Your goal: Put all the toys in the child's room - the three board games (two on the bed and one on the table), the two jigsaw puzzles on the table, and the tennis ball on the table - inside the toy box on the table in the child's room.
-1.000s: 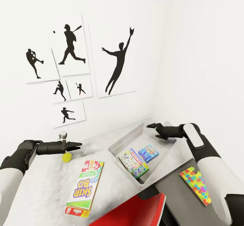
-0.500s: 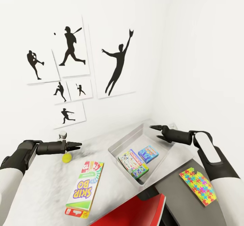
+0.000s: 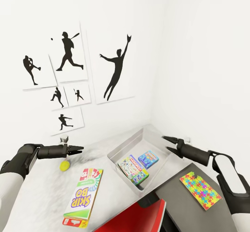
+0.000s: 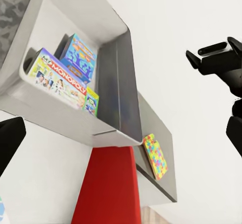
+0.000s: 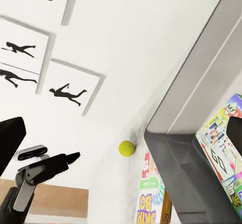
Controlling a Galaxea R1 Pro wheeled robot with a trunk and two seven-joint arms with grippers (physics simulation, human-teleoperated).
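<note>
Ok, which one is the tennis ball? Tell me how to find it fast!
Look at the white table under the baseball pictures. Just below the left gripper lies the tennis ball, beside the top of the long Skip-Bo box. It is the only small, round, plain yellow-green thing there.

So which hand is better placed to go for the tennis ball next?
Left, most likely. The left hand hovers just above and beside the tennis ball on the table, apparently empty. The right hand is open across the toy box, nearer the jigsaw puzzle.
</note>
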